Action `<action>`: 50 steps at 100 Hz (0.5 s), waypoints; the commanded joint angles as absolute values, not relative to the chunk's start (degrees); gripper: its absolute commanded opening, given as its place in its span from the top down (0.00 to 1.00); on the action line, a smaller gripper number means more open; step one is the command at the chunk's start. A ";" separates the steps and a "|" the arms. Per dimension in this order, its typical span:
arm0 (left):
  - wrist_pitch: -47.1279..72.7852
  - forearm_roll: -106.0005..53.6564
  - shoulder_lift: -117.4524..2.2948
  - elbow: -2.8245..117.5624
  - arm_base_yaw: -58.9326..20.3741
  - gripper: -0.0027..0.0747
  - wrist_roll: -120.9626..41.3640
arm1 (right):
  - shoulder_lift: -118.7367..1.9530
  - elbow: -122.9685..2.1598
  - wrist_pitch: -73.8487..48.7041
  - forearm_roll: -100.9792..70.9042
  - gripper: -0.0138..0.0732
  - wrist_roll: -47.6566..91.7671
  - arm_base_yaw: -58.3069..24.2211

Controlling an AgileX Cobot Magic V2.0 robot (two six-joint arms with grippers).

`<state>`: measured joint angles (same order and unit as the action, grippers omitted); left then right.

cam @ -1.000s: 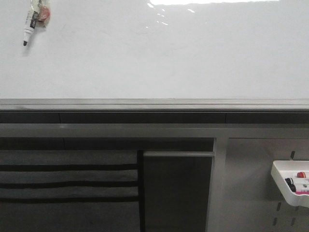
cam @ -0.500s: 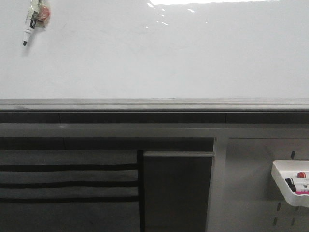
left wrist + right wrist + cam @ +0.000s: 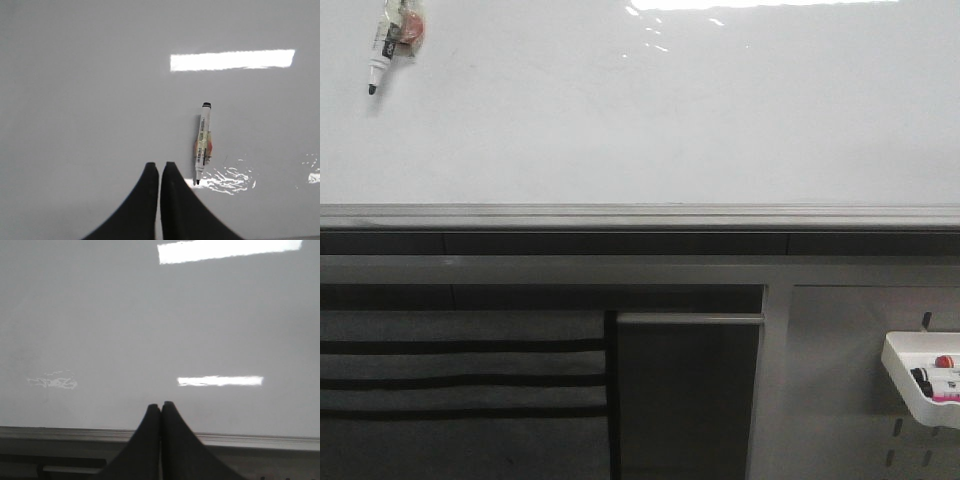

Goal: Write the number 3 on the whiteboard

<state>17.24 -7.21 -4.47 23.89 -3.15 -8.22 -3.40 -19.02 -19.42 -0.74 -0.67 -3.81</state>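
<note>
The whiteboard (image 3: pixel 650 120) fills the upper half of the front view, glossy white with glare, above a grey metal edge rail (image 3: pixel 640 215). No number 3 shows on it. A white marker (image 3: pixel 384 52) with a black tip hangs on the board at the top left, tip down. In the left wrist view the marker (image 3: pixel 202 142) lies just beside my left gripper (image 3: pixel 159 166), which is shut and empty. My right gripper (image 3: pixel 160 405) is shut and empty, facing the blank whiteboard (image 3: pixel 150 330) near its rail. Neither gripper shows in the front view.
Below the rail is a grey frame with dark slats (image 3: pixel 460 380) at the left. A grey perforated panel (image 3: pixel 840 400) at the right carries a white tray (image 3: pixel 920 385) with markers.
</note>
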 commanded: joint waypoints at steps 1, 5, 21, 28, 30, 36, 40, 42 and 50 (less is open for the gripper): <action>20.27 -4.57 -10.19 30.61 -3.50 0.99 -7.52 | -8.32 -25.12 -19.13 0.00 0.93 0.00 -3.40; 22.32 -3.80 -12.09 32.41 -3.50 0.99 -7.52 | -10.60 -26.58 -19.27 0.00 0.93 0.00 -3.40; 24.74 -3.08 -18.20 36.30 -3.50 0.99 -7.52 | -17.67 -31.36 -19.64 0.00 0.93 0.00 -3.40; 24.60 -3.20 -19.40 36.30 -3.50 0.99 -7.52 | -19.19 -31.81 -19.00 0.00 0.93 0.00 -3.40; 24.60 -3.20 -19.64 36.30 -3.50 0.99 -7.52 | -19.53 -31.81 -18.78 0.00 0.93 0.00 -3.40; 24.60 -3.20 -20.15 36.30 -3.50 0.99 -7.52 | -20.23 -31.81 -18.78 0.00 0.93 0.00 -3.40; 24.60 -3.20 -20.40 36.30 -3.50 0.99 -7.52 | -20.67 -31.81 -18.78 0.00 0.93 0.00 -3.40; 24.60 -3.20 -20.41 36.30 -3.50 0.99 -7.52 | -20.78 -31.81 -18.78 0.00 0.93 0.00 -3.40; 24.60 -3.20 -20.50 36.30 -3.50 0.99 -7.52 | -21.04 -31.81 -18.78 0.00 0.93 0.00 -3.40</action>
